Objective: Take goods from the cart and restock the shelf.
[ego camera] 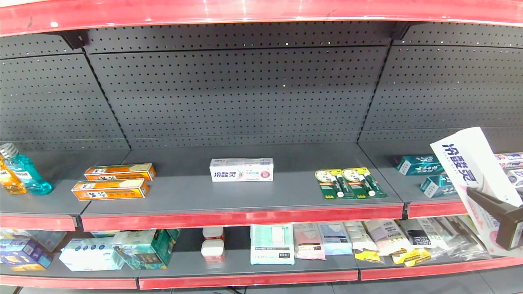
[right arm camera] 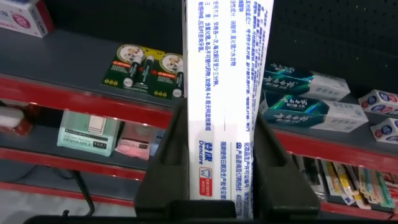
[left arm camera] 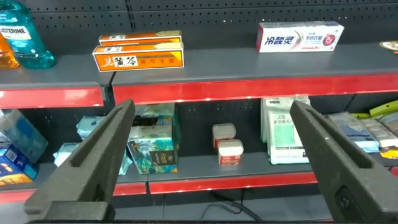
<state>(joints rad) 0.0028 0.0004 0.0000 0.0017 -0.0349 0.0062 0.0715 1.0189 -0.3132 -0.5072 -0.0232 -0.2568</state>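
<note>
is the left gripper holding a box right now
No, the left gripper is open, its fingers spread wide with nothing between them but the shelf beyond.

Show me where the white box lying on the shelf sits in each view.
Head view: white box in the middle of the shelf, between orange boxes and green packs.
Left wrist view: white box on the same shelf, apart from the orange boxes.
Right wrist view: its end, cut off at the frame edge, beyond the green packs.
Shared landmark: the shelf's red edge below it.
</note>
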